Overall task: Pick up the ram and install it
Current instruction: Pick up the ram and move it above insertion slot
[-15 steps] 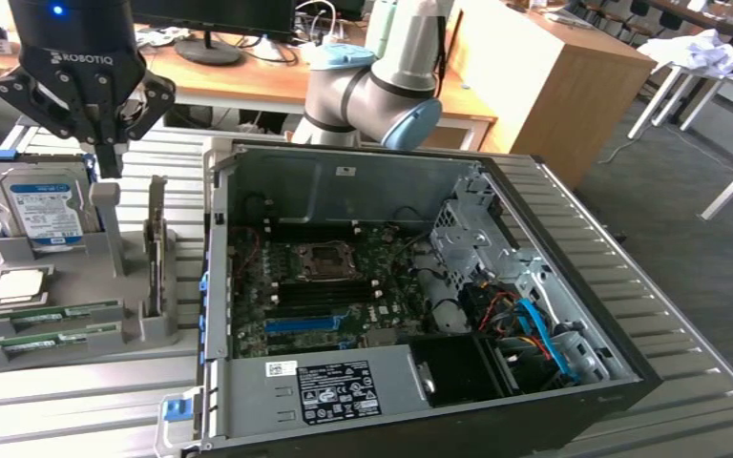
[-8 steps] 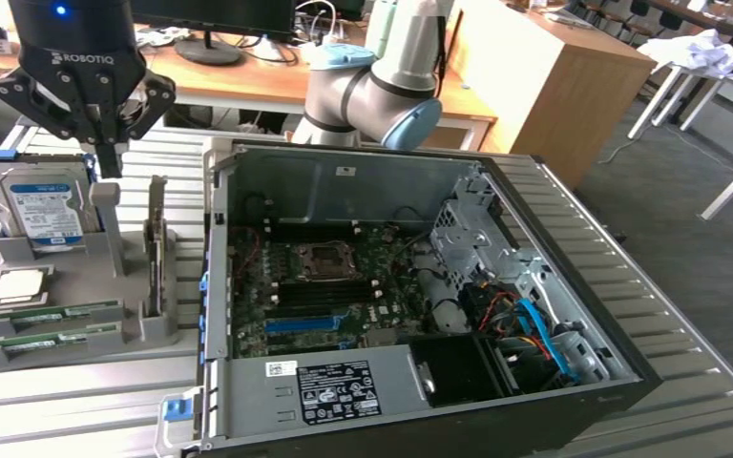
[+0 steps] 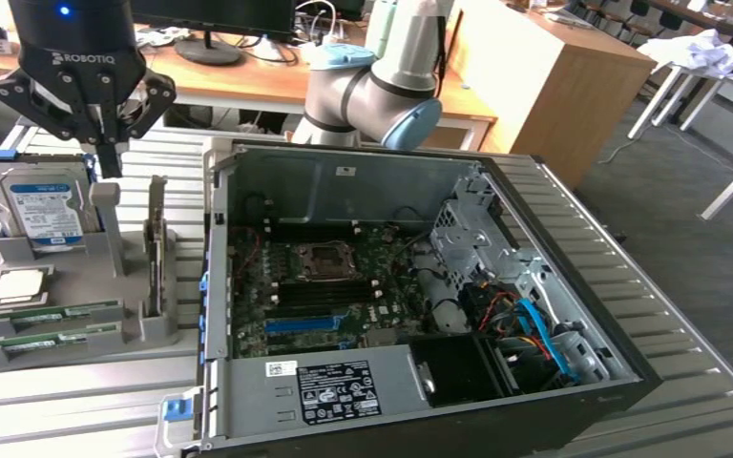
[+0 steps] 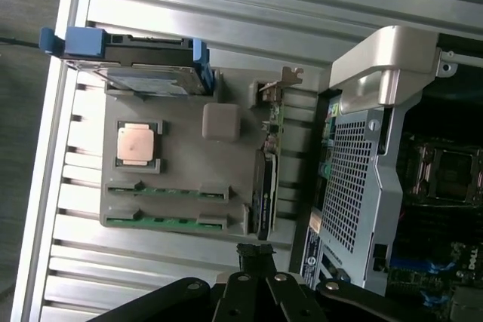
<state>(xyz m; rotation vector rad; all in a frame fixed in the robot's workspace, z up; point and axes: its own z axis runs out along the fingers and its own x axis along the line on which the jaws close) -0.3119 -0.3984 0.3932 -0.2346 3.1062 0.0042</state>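
In the exterior view, the black three-link gripper (image 3: 110, 164) hung over the slatted metal desk (image 3: 73, 401). Its fingers were pressed together at the tips and held nothing. Directly under them stood the grey plastic parts holder (image 3: 150, 329). The blue-labelled hard drive (image 3: 46, 210) stood upright just beside the fingers and a little lower. The ram (image 3: 68, 313), a long thin green circuit-board stick, lay on edge in a slot at the holder's far end from the fingers, well below them and apart. A second green stick (image 3: 58, 340) lay parallel, one slot further from the fingers. The square silver processor chip (image 3: 20, 286) sat between the drive and the sticks. The open black computer case (image 3: 341, 181) lay off to the side of the fingers.

In the wrist view, the gripper (image 4: 256, 250) pointed down at the holder (image 4: 181, 164), its fingers closed and empty. The ram (image 4: 170, 191) and the second green stick (image 4: 166, 222) showed as two narrow green strips, with the chip (image 4: 137, 143) beyond them.

I judged the ram light, stiff and easily damaged, with slick flat faces. Seated on edge, it offered mainly its upper long edge. I would have pinched it across its thickness near the middle, clear of the contact edge.
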